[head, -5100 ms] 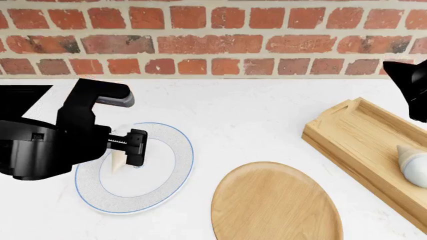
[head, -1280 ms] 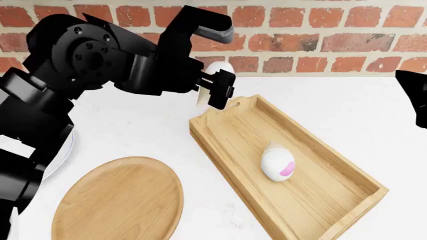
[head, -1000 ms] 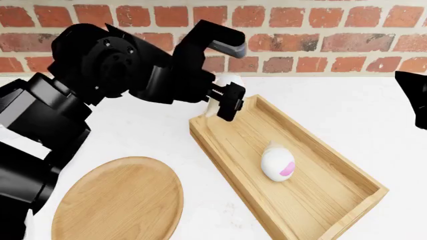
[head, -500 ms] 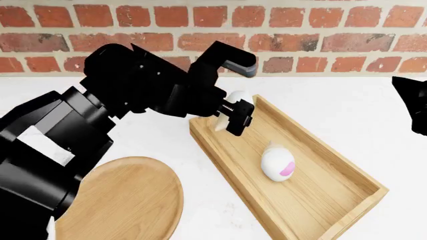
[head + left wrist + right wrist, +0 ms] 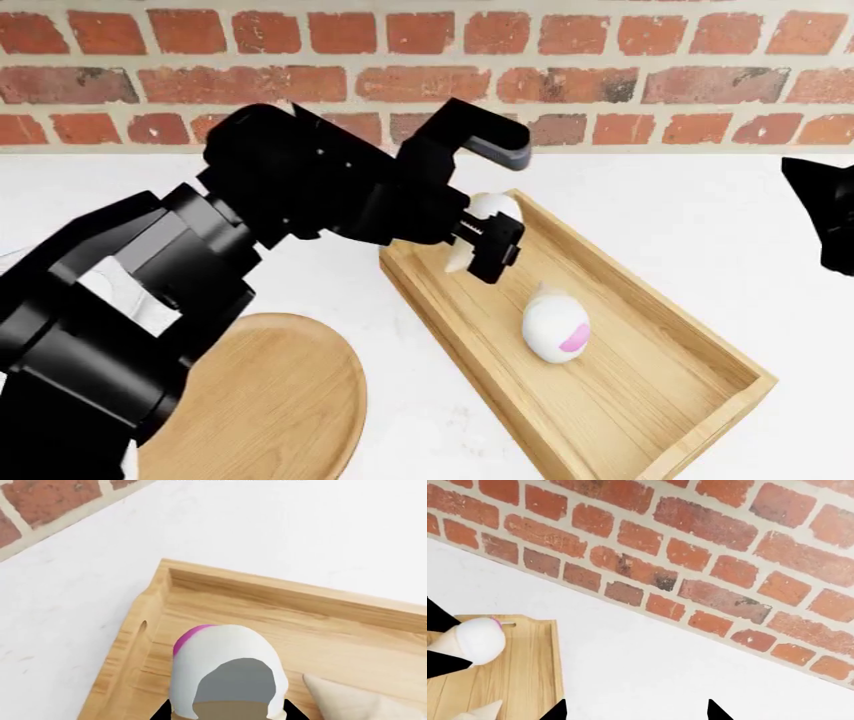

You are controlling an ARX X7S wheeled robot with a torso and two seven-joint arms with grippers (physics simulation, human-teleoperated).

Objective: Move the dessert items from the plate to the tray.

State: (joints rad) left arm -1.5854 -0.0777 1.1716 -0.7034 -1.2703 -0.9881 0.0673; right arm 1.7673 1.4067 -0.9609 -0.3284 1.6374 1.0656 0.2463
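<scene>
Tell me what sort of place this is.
Probably a simulated kitchen or café counter: a white countertop against a red brick wall, with a wooden tray of ice-cream cones and a round wooden plate.

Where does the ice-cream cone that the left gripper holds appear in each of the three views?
Head view: held cone near centre, above the tray's far end.
Left wrist view: scoop low in the middle, close up.
Right wrist view: at the left edge.
Shared landmark: the wooden tray, with its slot handle.
</scene>
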